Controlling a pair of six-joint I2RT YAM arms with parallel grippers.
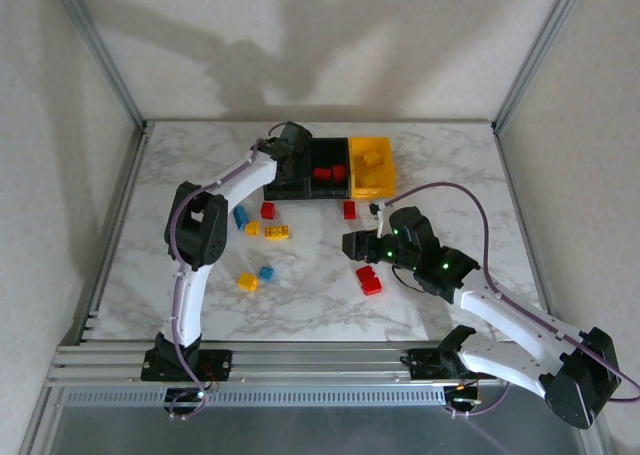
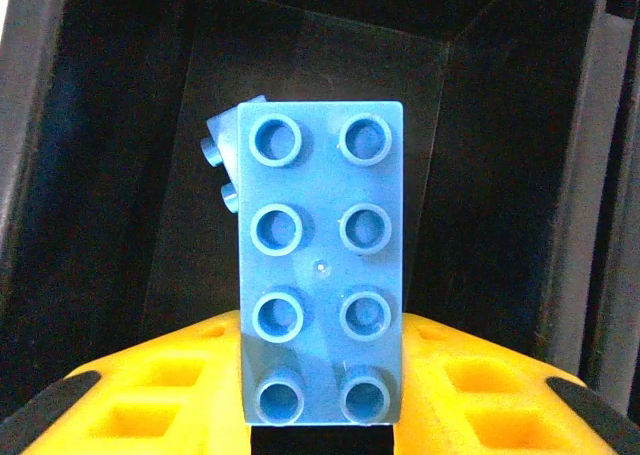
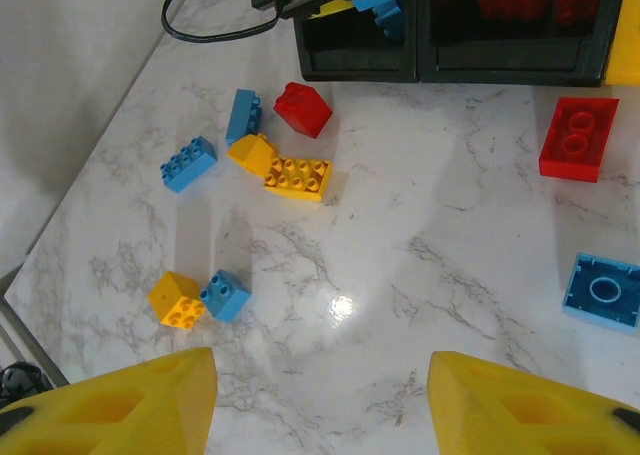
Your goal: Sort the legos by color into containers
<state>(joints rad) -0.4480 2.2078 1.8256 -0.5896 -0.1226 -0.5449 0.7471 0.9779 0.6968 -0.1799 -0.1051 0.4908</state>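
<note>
Progress: partway, by my reading. Each bin holds bricks of one colour, and about ten more lie loose on the worktop point(image 3: 400, 275).
Left pincer point(image 2: 320, 415): inside the left black bin point(image 2: 100, 175). A blue brick point(image 2: 322, 265) fills the gap between its fingers, studs facing the camera. Whether it is pinched or loose, I cannot tell.
Behind that brick: a second blue point(image 2: 222, 153) already lies in the same bin.
Middle bin point(image 1: 322, 155): just right of the left pincer, with reds point(image 1: 330, 173) inside.
Yellow bin point(image 1: 362, 183): further right, with a yellow brick point(image 1: 372, 160) inside.
Right pincer point(image 3: 320, 375): released, nothing between its fingers, hovering over bare worktop.
Loose blues point(image 3: 242, 115): four; three lie ahead-left of the right pincer and one just ahead-right.
Loose yellows point(image 3: 298, 175): three, all ahead-left of the right pincer.
Loose reds point(image 3: 579, 138): two ahead of the right pincer, near the bins' front wall. A third red point(image 1: 369, 280) lies close beside it.
Remaining: judged more than half. Every colour has strays, with the blue drop under way.
</note>
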